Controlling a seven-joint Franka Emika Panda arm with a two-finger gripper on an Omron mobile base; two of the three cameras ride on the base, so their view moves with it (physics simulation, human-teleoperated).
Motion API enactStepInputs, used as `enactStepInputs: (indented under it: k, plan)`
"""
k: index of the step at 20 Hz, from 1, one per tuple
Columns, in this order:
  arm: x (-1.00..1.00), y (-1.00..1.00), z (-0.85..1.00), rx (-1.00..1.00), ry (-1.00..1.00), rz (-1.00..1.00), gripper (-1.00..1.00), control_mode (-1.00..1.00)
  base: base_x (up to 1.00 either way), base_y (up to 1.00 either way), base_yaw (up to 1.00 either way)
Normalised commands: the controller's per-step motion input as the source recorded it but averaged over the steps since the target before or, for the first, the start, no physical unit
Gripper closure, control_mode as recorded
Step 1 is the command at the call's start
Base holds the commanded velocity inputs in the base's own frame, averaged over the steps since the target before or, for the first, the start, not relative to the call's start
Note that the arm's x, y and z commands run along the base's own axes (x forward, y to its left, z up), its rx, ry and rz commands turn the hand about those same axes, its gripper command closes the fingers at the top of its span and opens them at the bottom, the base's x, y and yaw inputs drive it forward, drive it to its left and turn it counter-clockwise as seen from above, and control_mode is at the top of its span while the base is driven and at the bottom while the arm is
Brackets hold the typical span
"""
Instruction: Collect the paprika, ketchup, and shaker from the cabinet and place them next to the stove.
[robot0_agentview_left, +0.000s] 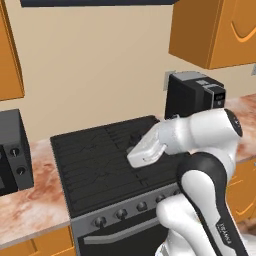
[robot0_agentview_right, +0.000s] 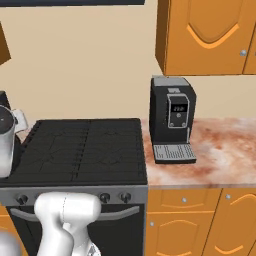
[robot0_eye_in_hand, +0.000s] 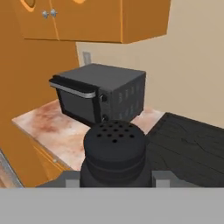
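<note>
Black and dotted with holes on its domed top, the shaker sits right in the gripper, directly ahead of the hand, clamped between jaws held partly apart by its body. Beyond it lies a marbled counter with a dark toaster oven, and off to one side the stove with its black grates. I'd say the best move is to keep the shaker upright, carry it low over the bare counter just beside the stove, and let go only once its base rests flat.
</note>
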Motion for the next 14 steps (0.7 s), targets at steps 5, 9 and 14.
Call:
enactStepInputs:
  k: [5,9,14]
  plan:
    - [0.43,0.35,-0.49,0.0,0.0,0.34,1.0,-1.0,0.0,0.0,0.0]
    - [0.81,0.53,-0.34,0.03,0.0,0.3,1.0,-1.0,0.0,0.0,0.0]
    - [0.84,0.42,-0.27,0.06,0.0,0.24,1.0,-1.0,0.0,0.0,0.0]
